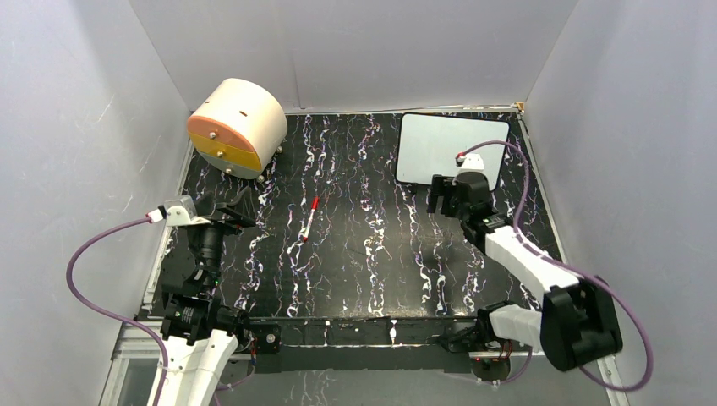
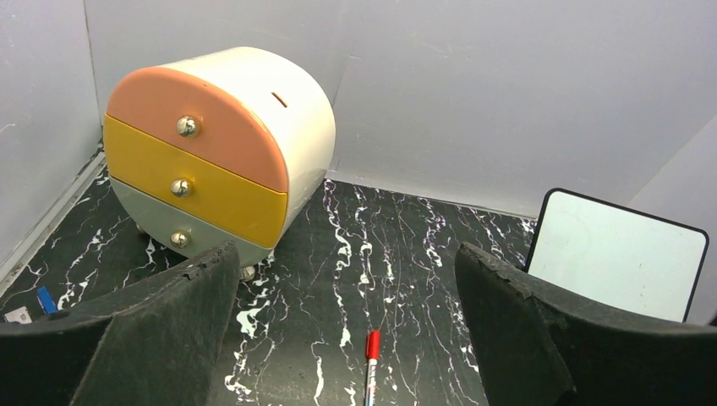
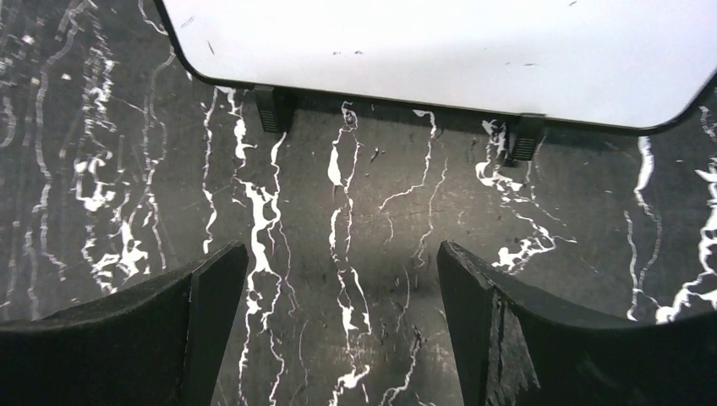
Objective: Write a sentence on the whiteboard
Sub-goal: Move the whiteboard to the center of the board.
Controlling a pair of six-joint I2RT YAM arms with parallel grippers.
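The whiteboard (image 1: 448, 145) (image 2: 613, 254) (image 3: 440, 51) stands at the back right, white with a thin dark rim, propped on two small black feet. Its face carries only a few tiny specks; no sentence is in view. A marker with a red cap (image 1: 309, 218) (image 2: 371, 359) lies on the black marbled table near the middle. My right gripper (image 1: 441, 194) (image 3: 341, 254) hangs open just in front of the board's lower edge, holding nothing. At the left, my left gripper (image 1: 239, 209) (image 2: 347, 254) is open and empty, with the marker ahead of it.
A beige drum with pink, yellow and grey drawers (image 1: 237, 127) (image 2: 228, 152) sits at the back left corner. Grey walls close in the table on three sides. A small blue object (image 2: 46, 300) lies by the left wall. Purple cables loop off both wrists.
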